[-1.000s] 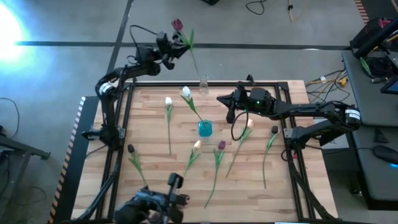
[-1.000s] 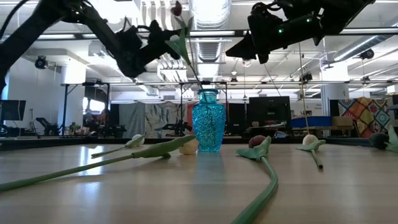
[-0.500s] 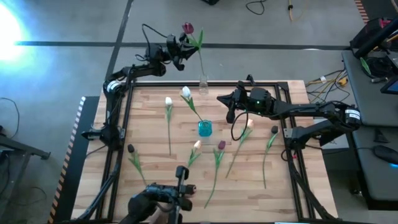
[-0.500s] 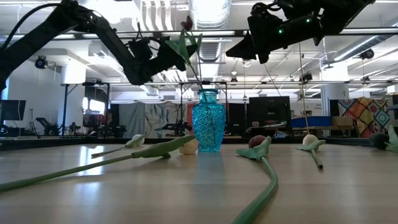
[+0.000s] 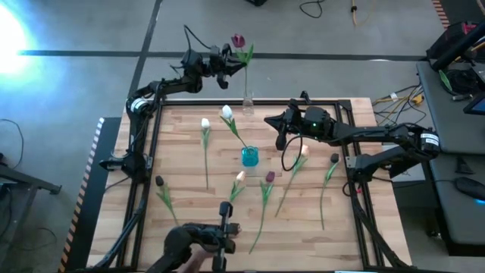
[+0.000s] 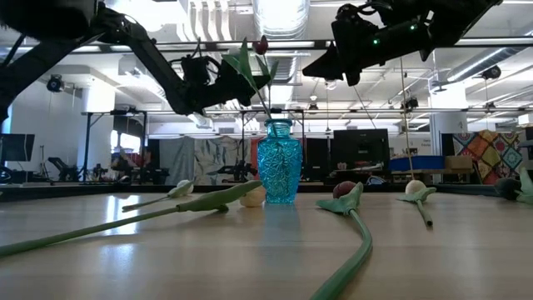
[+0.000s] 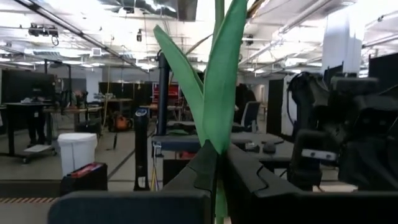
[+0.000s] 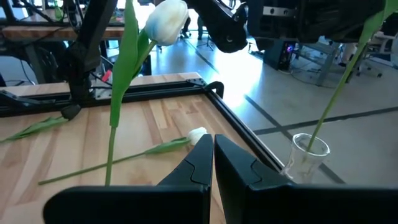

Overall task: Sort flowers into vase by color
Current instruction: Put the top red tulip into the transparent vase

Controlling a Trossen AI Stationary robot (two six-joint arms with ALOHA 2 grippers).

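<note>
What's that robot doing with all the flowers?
It is sorting fake tulips into vases by color. The left gripper holds a dark maroon tulip by its stem, the lower end of the stem poking into a clear glass vase at the table's back edge. The right gripper hangs shut above the table with nothing in it. A white tulip already stands in the blue vase. More tulips lie flat on the wooden table.
</note>
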